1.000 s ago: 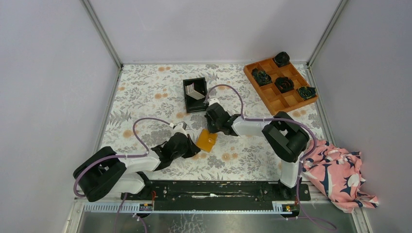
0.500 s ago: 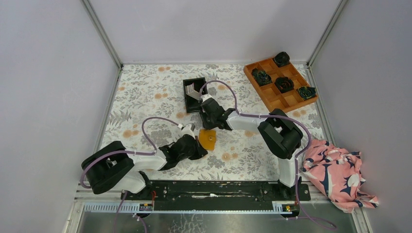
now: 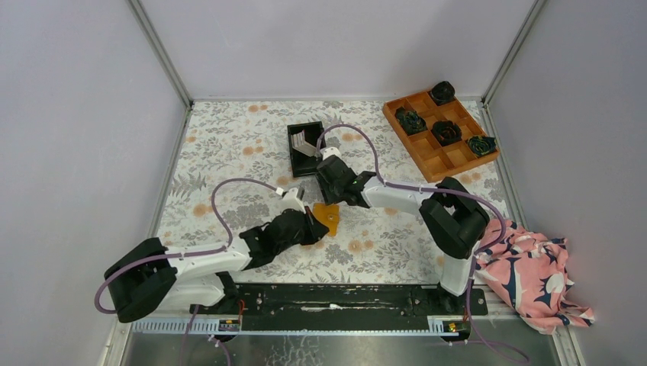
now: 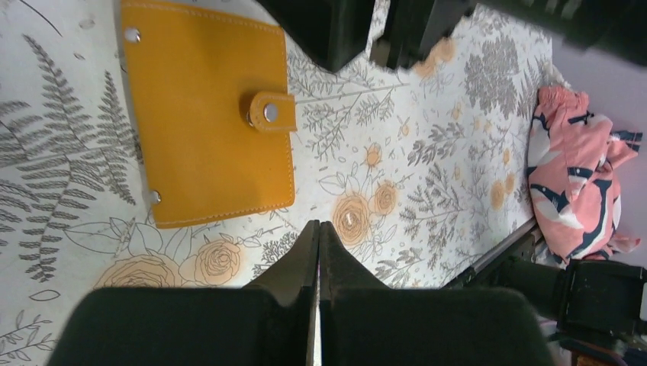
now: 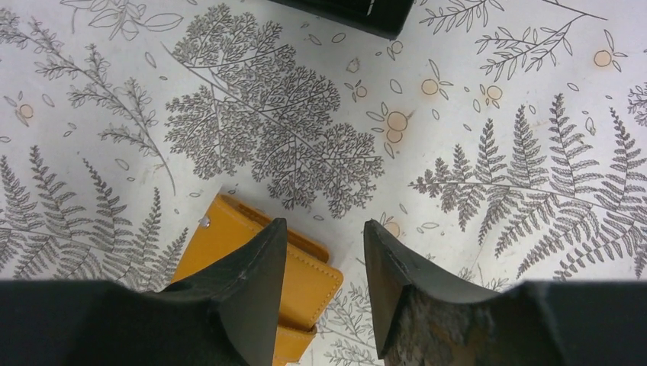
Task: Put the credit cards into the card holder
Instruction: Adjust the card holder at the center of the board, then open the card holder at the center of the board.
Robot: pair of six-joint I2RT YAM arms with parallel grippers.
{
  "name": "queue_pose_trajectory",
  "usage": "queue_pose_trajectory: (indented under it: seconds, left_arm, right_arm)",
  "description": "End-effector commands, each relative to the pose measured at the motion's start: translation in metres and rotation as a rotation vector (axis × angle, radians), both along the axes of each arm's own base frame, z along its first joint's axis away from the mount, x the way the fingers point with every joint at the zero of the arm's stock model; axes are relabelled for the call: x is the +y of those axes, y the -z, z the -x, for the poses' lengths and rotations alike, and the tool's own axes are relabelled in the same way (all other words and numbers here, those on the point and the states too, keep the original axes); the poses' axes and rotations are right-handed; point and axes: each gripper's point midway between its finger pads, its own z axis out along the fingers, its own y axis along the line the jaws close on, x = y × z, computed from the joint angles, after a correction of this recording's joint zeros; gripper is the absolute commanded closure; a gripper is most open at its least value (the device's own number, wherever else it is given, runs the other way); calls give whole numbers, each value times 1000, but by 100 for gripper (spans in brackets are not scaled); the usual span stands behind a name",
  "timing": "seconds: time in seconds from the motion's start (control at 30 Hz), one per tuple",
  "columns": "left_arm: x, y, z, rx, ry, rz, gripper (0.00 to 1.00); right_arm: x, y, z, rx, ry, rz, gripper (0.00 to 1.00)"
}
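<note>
The card holder (image 3: pixel 329 216) (image 4: pixel 206 114) lies flat on the floral table, orange-tan, folded shut with its snap strap fastened. My right gripper (image 3: pixel 328 195) (image 5: pixel 324 232) hovers open just beyond its far edge; the holder (image 5: pixel 314 280) shows beside the left finger, nothing sits between the jaws. My left gripper (image 3: pixel 311 227) (image 4: pixel 318 226) is shut and empty, its tips a little short of the holder's near edge. The credit cards (image 3: pixel 306 142) stand inside the black bin (image 3: pixel 294 156), pale and silvery.
An orange compartment tray (image 3: pixel 450 162) with dark rosettes sits at the back right. A pink patterned cloth (image 3: pixel 534 274) (image 4: pixel 572 175) lies at the table's right front corner. The bin's corner (image 5: pixel 343 11) shows just beyond my right gripper.
The right gripper has gone from shut to open and risen a little. The left arm has stretched forward and right, up to the holder, which has barely moved.
</note>
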Motion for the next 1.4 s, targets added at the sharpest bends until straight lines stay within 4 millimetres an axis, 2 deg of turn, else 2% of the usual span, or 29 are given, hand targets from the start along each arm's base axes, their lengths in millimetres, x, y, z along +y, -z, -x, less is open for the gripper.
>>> queue_pose_trajectory:
  seconds: [0.0, 0.4, 0.8, 1.0, 1.37]
  left_arm:
    - [13, -6, -15, -68, -66, -85, 99]
    - [32, 27, -34, -100, -154, -256, 100]
    - [37, 51, -33, -62, -172, -306, 100]
    - [39, 54, -32, -53, -180, -307, 100]
    - [43, 58, -29, -38, -180, -316, 100]
  right_arm:
    - [1, -19, 11, -47, 27, 11, 51]
    - [7, -7, 36, -31, 57, 67, 50]
    - [2, 11, 57, -16, 67, 178, 49]
    - [-14, 10, 59, -49, 109, 249, 49]
    - [-38, 2, 64, -79, 155, 259, 52]
